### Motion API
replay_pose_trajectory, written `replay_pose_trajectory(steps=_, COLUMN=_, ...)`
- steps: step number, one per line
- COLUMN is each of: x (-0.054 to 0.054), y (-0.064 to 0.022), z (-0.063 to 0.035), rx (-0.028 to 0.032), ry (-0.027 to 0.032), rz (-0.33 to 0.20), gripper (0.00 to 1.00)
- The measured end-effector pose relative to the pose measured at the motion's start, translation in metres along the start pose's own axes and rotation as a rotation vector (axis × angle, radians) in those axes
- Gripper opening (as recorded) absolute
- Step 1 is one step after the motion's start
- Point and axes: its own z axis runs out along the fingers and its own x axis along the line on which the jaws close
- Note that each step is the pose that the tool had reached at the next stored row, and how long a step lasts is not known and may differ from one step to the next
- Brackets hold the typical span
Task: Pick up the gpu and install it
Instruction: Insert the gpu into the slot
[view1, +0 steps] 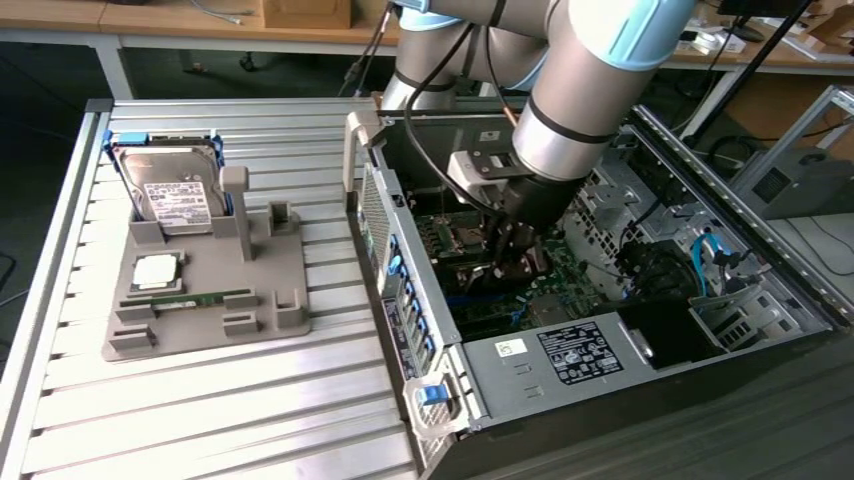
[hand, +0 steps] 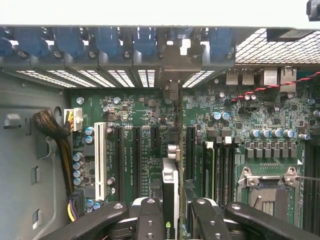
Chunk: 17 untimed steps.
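Evidently mid-install, inside the case (view1: 497, 392).
Claw (hand: 173, 212) pinched the gpu (hand: 169, 182) edge-on over the motherboard (hand: 142, 107) slots; seating needed square alignment.

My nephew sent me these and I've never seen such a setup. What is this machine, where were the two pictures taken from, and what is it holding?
It is a robot arm with a gripper at its tip. The exterior view comes from a camera off the arm, looking at a slatted metal table. The wrist view comes from a camera on the arm's wrist, looking into an open computer case at its motherboard. On the table, a grey holder carries a hard drive, a processor chip and a RAM stick. The gripper is shut on the gpu, seen edge-on over the motherboard's slots.
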Motion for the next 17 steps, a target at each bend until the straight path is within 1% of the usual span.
replay_pose_trajectory(steps=5, x=0.0002, y=0.0, z=-0.0031, rx=0.0008, ry=0.0003, rz=0.0, gripper=0.27)
replay_pose_trajectory(steps=8, x=0.0001, y=-0.0002, z=-0.0032, rx=0.0011, ry=-0.0003, rz=0.0, gripper=0.27)
replay_pose_trajectory(steps=17, x=0.0002, y=-0.0072, z=-0.0033, rx=0.0008, ry=-0.0007, rz=0.0, gripper=0.27)
